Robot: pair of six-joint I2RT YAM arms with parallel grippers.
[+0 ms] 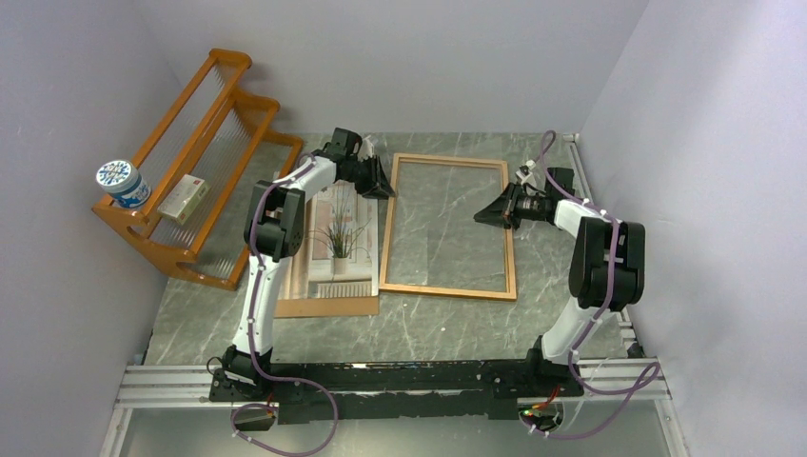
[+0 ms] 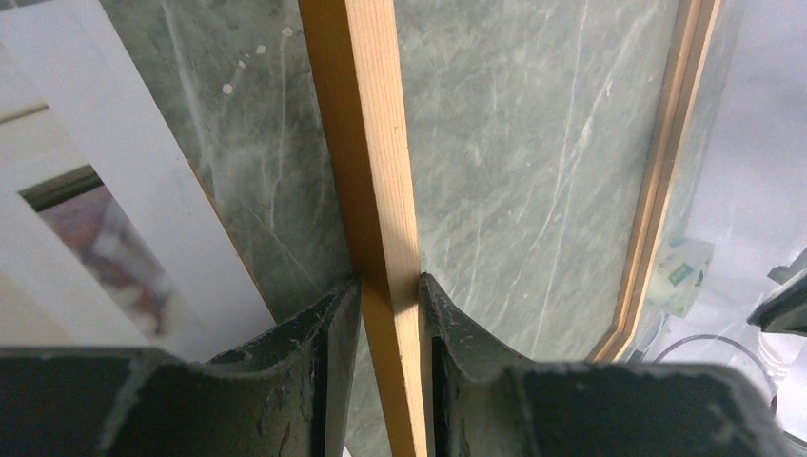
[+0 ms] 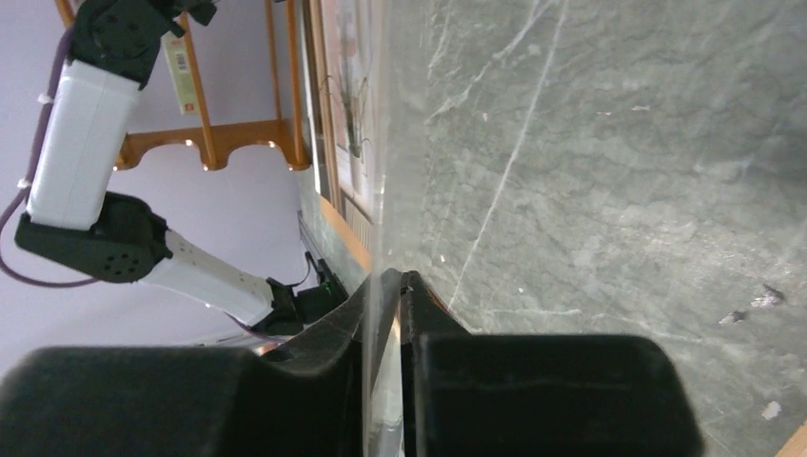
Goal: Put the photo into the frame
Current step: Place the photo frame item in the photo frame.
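Observation:
The frame (image 1: 447, 288) lies flat in the middle of the table, a thin orange-brown wooden rectangle. My left gripper (image 1: 383, 183) is around its left rail near the far corner. In the left wrist view the rail (image 2: 366, 143) runs between both fingers (image 2: 328, 324) of that gripper (image 2: 390, 281). The photo (image 1: 338, 233), a spiky plant print, lies left of the frame, partly under my left arm; it also shows as photo (image 2: 86, 238) and photo (image 3: 352, 105). My right gripper (image 1: 481, 214) sits inside the right rail, jaws closed on the edge of a clear pane (image 3: 373, 143) at the gripper (image 3: 400, 276).
A brown backing board (image 1: 328, 307) lies under the photo. An orange wooden rack (image 1: 205, 162) stands at the left with a patterned tin (image 1: 122, 183) and a small box (image 1: 184, 198) on it. Walls close in on the left, back and right.

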